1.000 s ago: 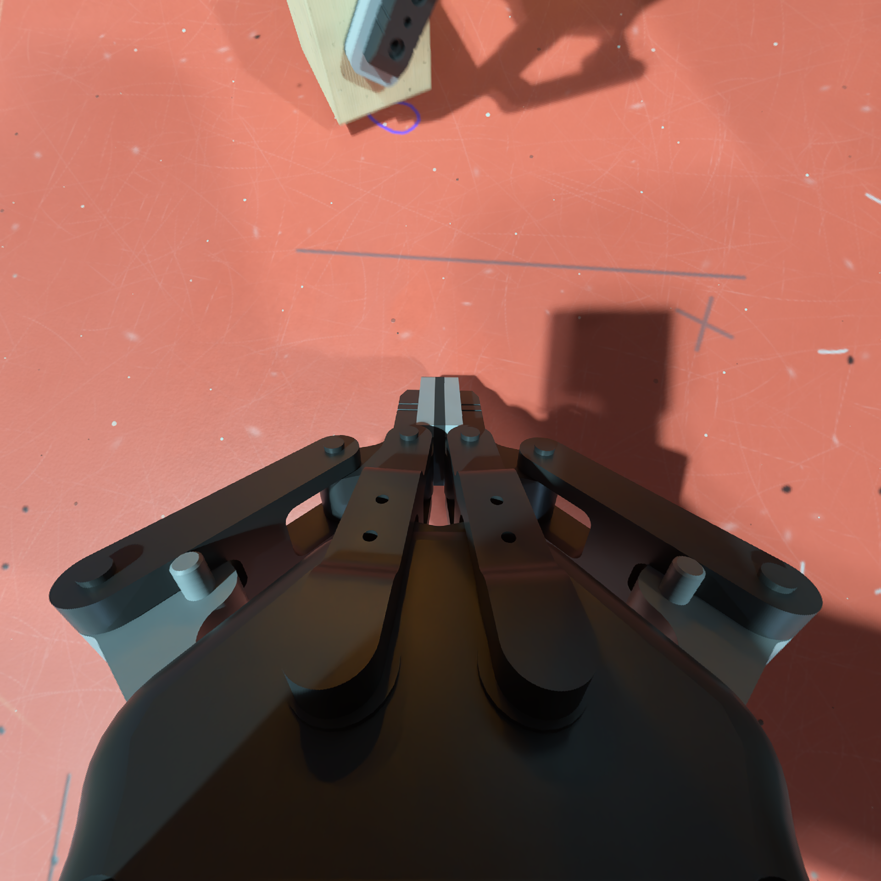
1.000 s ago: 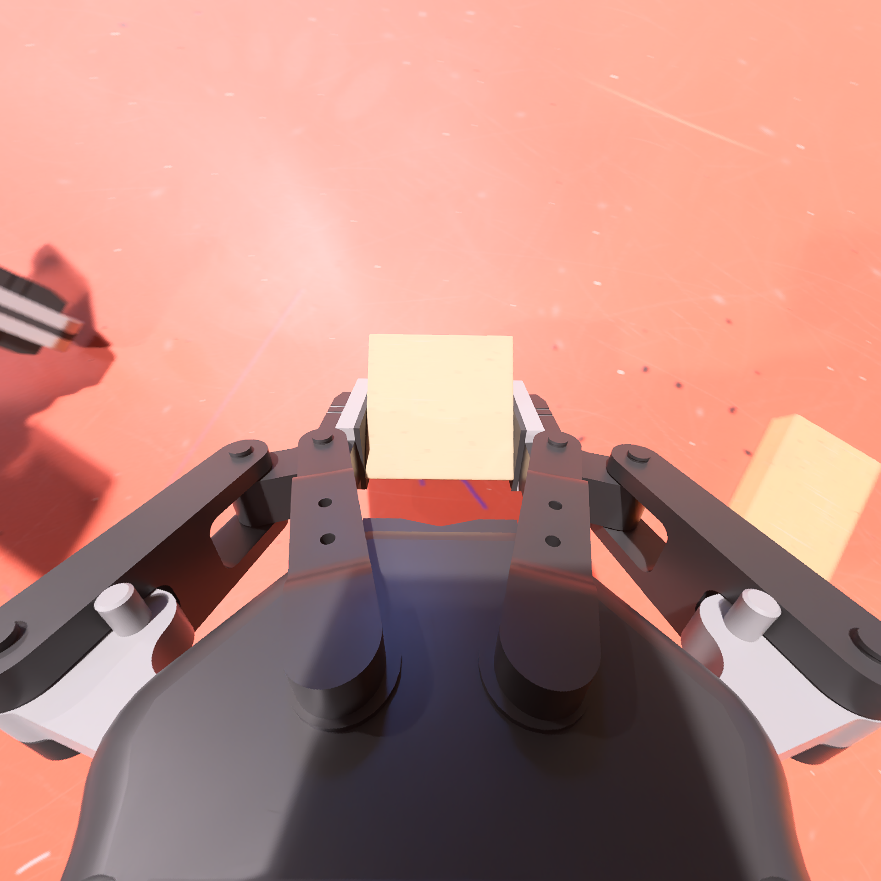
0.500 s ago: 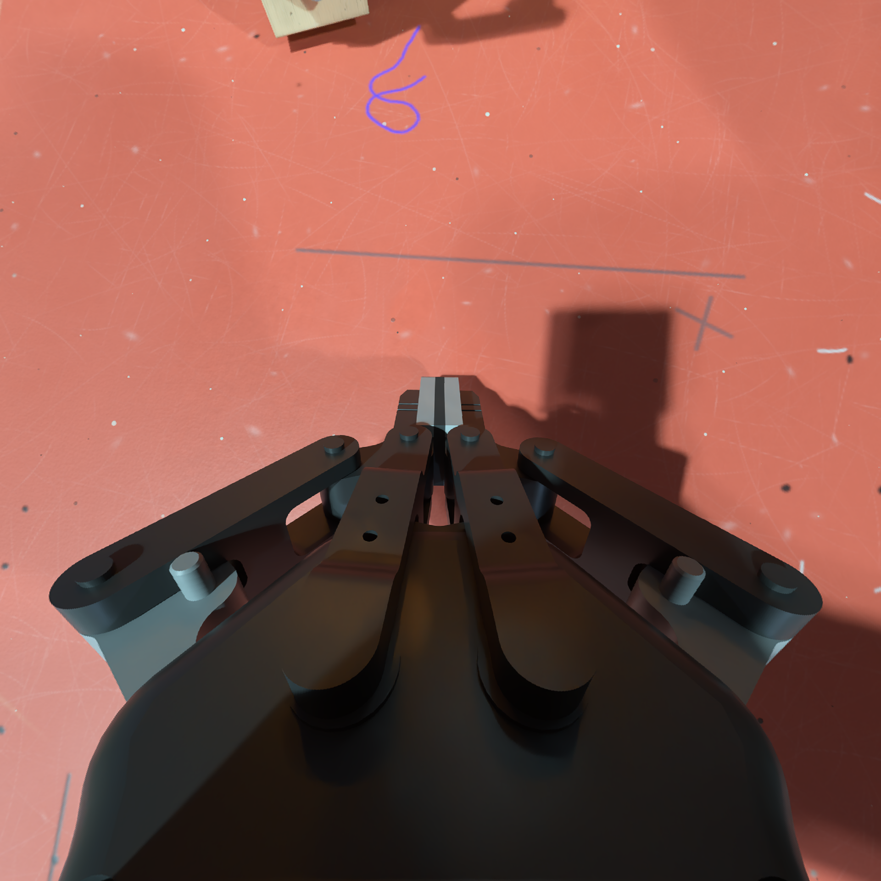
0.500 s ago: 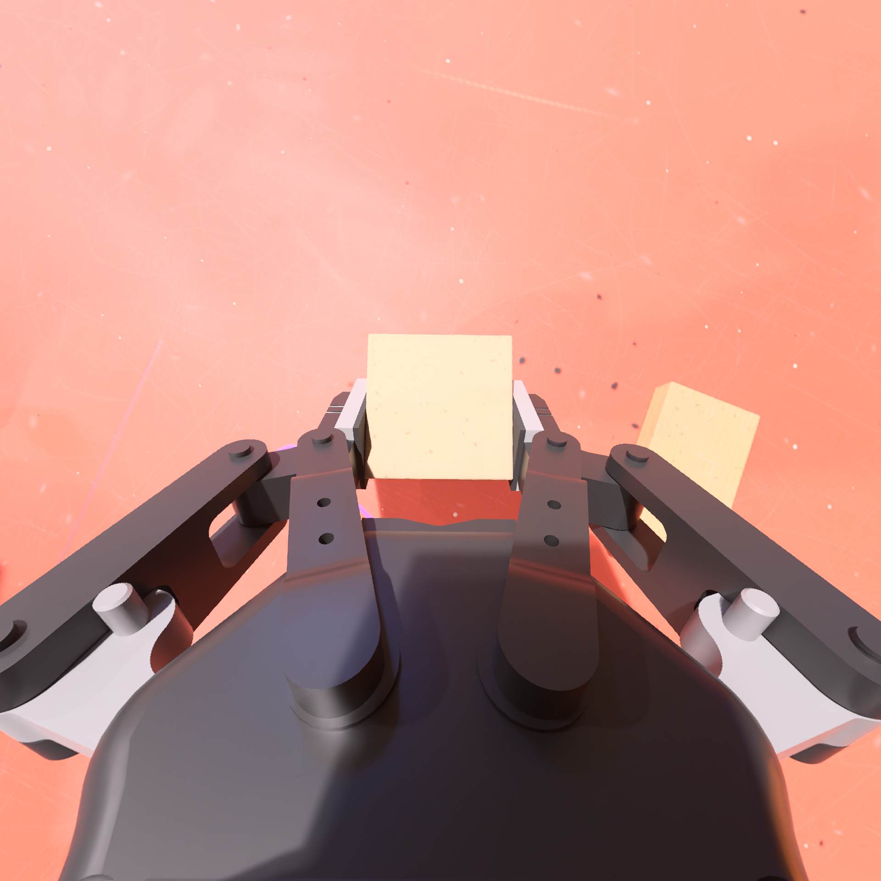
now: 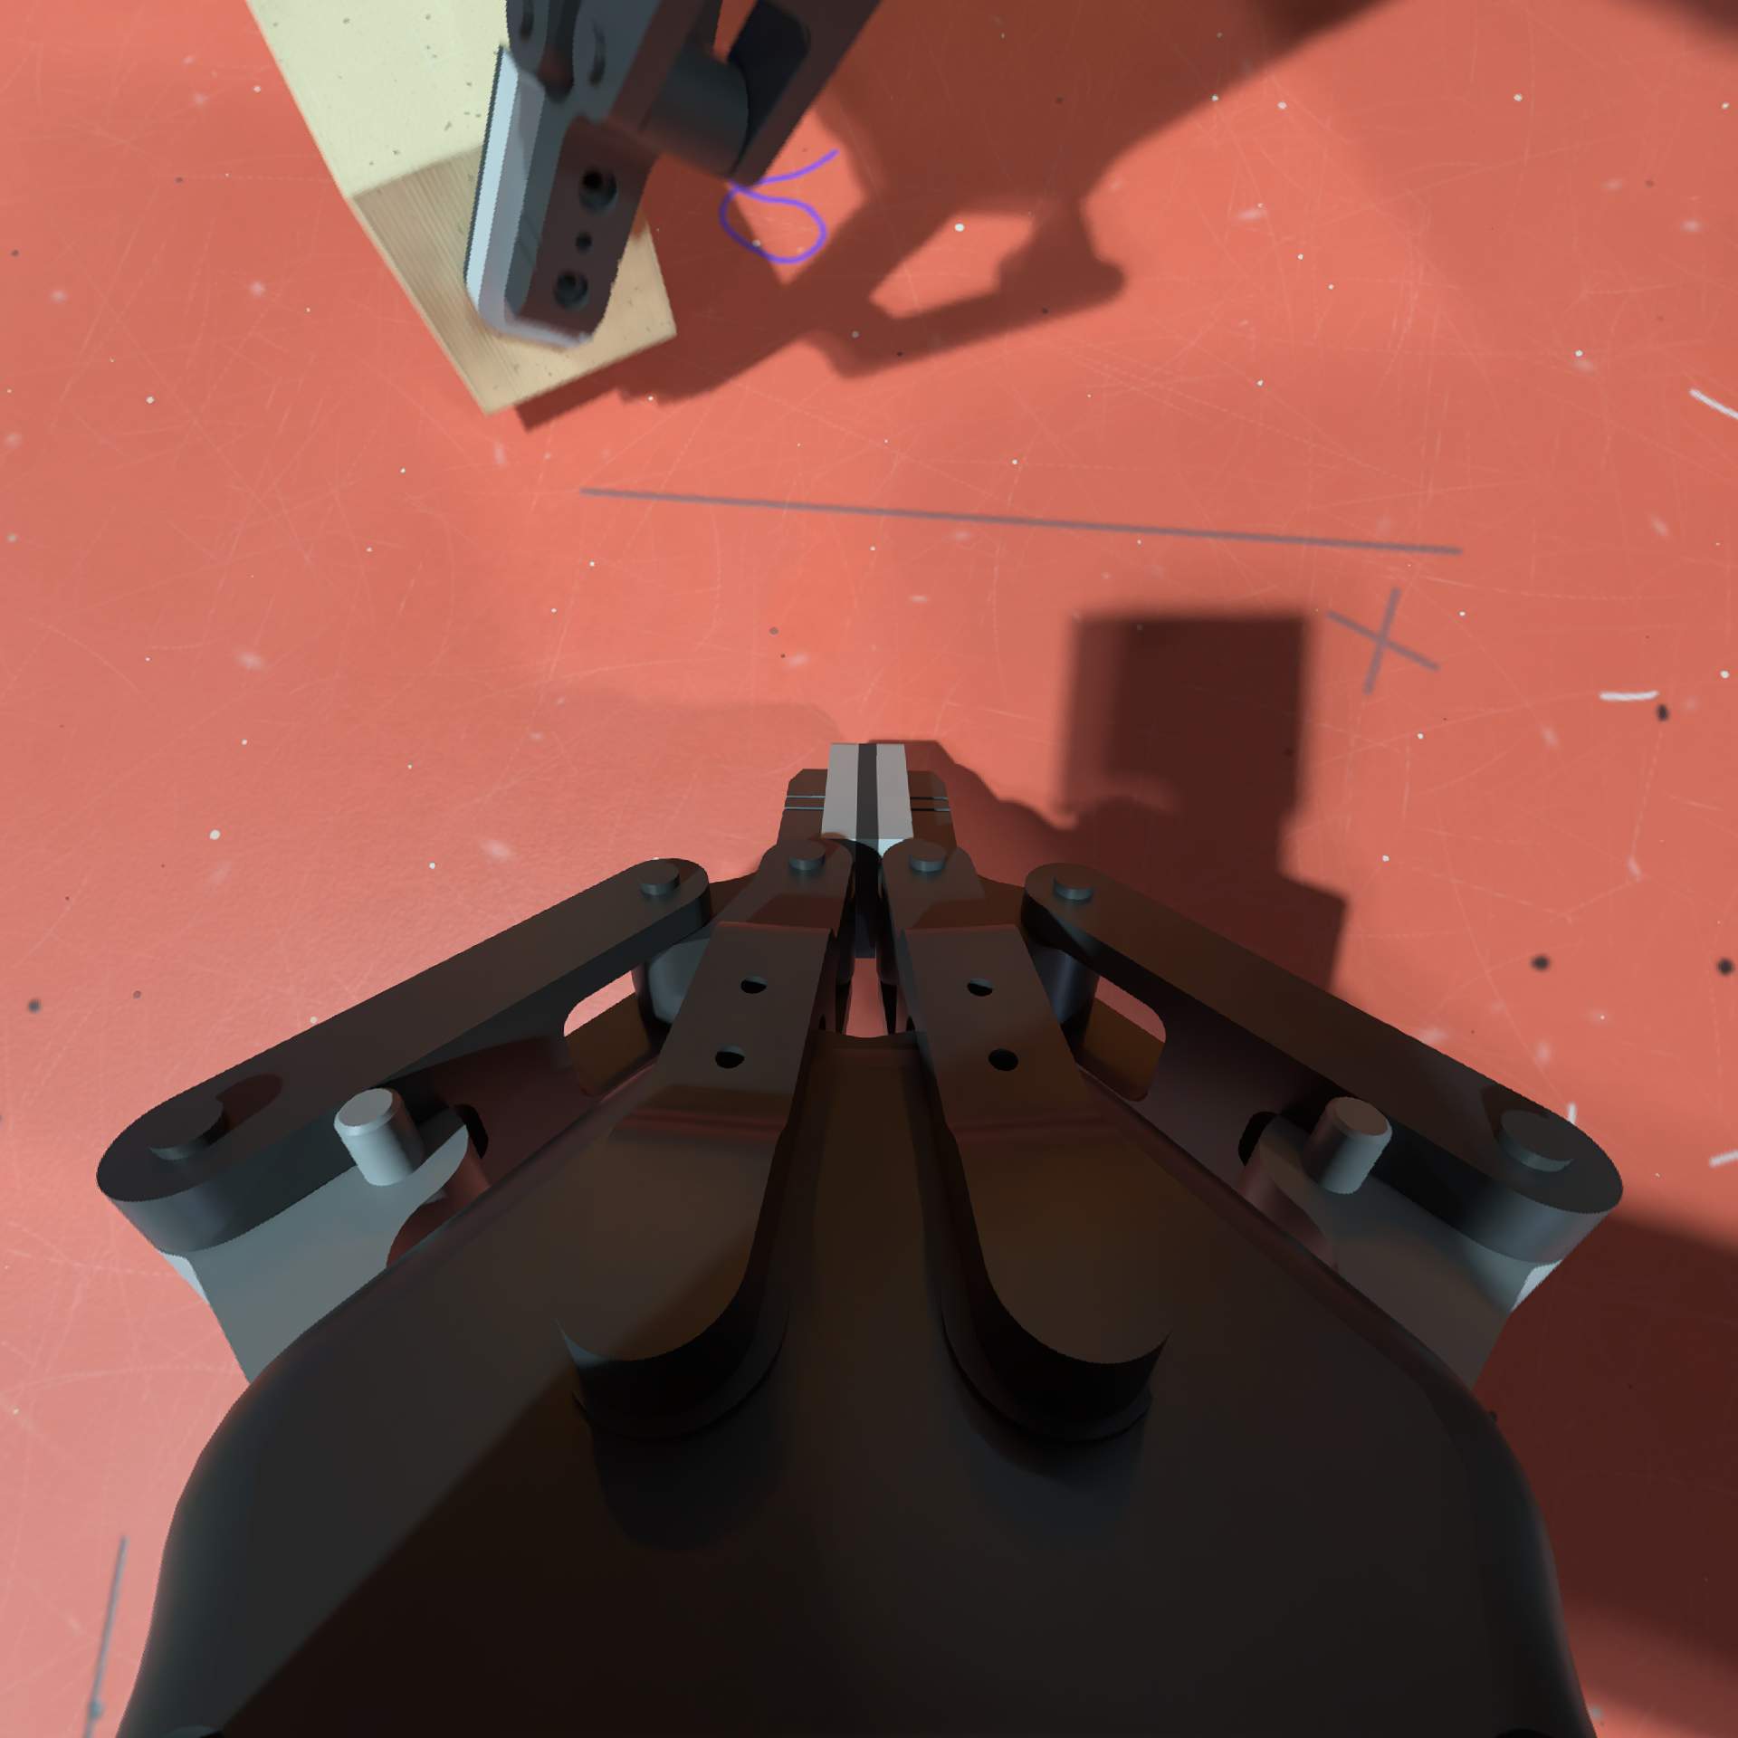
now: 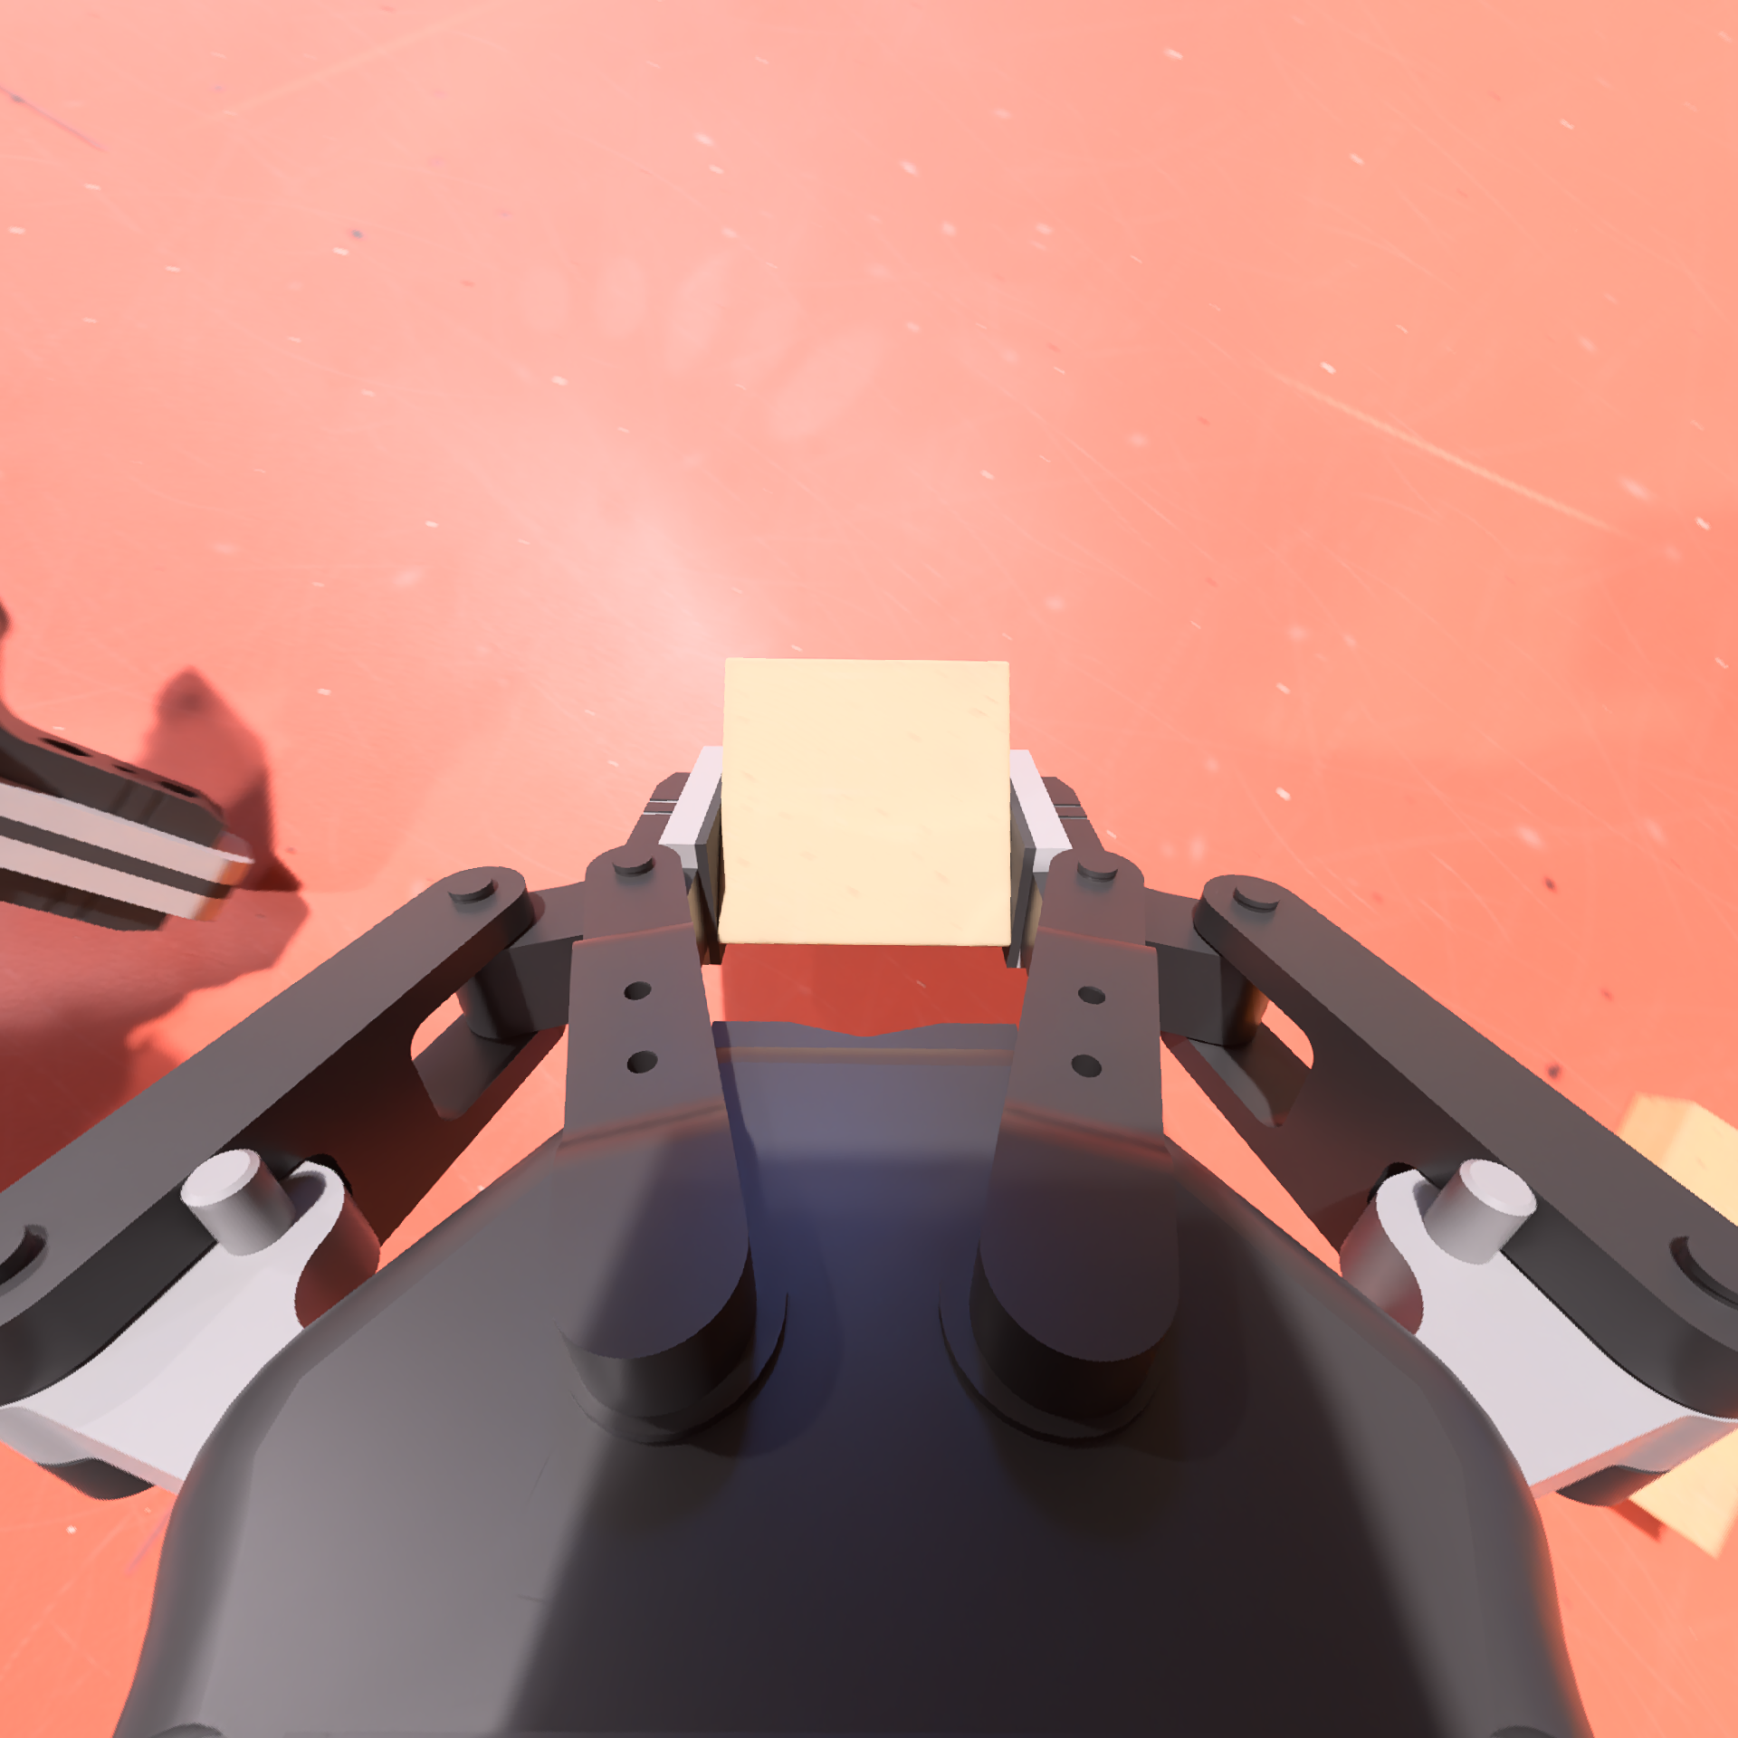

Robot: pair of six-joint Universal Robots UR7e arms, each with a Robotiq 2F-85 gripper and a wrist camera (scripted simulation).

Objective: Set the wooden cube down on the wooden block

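Surface: salmon-red tabletop (image 5: 282,583), scuffed and speckled; its edges are out of view.
Markings: grey line (image 5: 1016,519), grey cross (image 5: 1382,641), purple scribble (image 5: 773,218).
Right gripper (image 6: 865,846): pinching the wooden cube (image 6: 865,799) between both pads, above the tabletop.
Wooden block (image 6: 1693,1176): on the tabletop, mostly hidden behind the right gripper's linkage.
Left gripper (image 5: 866,790): fingers pressed together, empty.

Looks like a bare test bench to me, not a home or kitchen: just a flat salmon-red tabletop (image 5: 1034,395), scuffed and speckled, with a thin grey drawn line (image 5: 1016,519), a grey cross mark (image 5: 1382,641) and a purple squiggle (image 5: 776,221).
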